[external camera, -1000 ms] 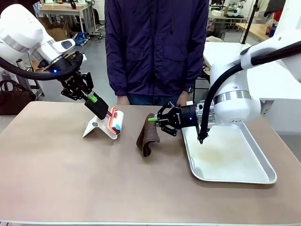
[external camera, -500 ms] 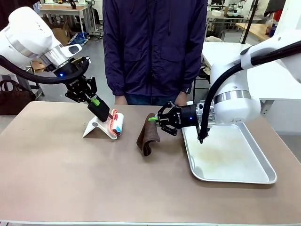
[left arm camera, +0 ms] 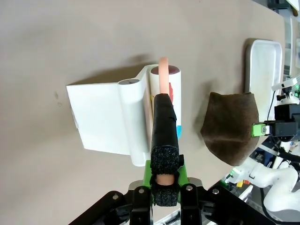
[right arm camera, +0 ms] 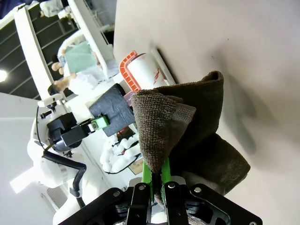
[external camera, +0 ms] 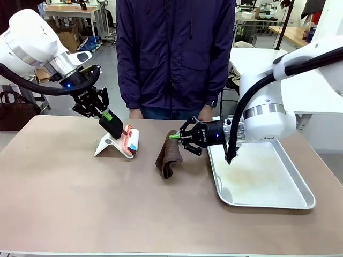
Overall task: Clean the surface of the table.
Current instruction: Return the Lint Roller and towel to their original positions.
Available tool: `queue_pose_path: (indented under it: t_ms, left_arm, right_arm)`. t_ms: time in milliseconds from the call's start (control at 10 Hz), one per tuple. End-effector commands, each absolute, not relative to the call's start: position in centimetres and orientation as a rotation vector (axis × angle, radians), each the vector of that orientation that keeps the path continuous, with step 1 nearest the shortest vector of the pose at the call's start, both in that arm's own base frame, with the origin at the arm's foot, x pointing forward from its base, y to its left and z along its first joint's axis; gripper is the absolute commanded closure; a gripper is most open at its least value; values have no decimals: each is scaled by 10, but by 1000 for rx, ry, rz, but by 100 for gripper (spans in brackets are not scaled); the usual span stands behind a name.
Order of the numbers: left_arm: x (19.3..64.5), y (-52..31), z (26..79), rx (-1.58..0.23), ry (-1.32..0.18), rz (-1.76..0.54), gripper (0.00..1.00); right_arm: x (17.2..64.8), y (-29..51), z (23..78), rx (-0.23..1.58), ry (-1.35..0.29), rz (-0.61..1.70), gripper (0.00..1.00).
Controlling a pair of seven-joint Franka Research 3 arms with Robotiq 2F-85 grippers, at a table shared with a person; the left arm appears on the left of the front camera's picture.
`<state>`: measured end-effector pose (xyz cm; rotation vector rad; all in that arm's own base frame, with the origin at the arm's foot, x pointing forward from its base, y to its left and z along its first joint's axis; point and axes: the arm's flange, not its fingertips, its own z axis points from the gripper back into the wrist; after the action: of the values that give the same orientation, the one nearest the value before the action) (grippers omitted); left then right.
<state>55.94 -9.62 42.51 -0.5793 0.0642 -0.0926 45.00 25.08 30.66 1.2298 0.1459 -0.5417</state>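
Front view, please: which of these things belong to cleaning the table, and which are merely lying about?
In use:
- beige-brown table
- folded brown cloth, in right gripper
- white lint roller with orange handle, in left gripper

Lying about:
- rectangular silver metal tray
- white plastic stand

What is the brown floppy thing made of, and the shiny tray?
The brown cloth looks like soft terry fabric: it droops in folds and has a nubbly weave. The tray looks like thin metal, probably steel or aluminium: silvery, smooth, faintly reflective, with a rolled rim.
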Motion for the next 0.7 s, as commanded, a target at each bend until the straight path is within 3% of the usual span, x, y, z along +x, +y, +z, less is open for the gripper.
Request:
queue_pose_path:
  t_ms: [0, 600]
  left_arm:
    - [565, -97, 423, -575, 106, -67, 78]
    - [567, -79, 408, -643, 140, -45, 78]
  right_arm:
    - [456, 253, 309, 1248, 160, -546, 92]
    - [457, 258, 309, 1231, 163, -549, 92]
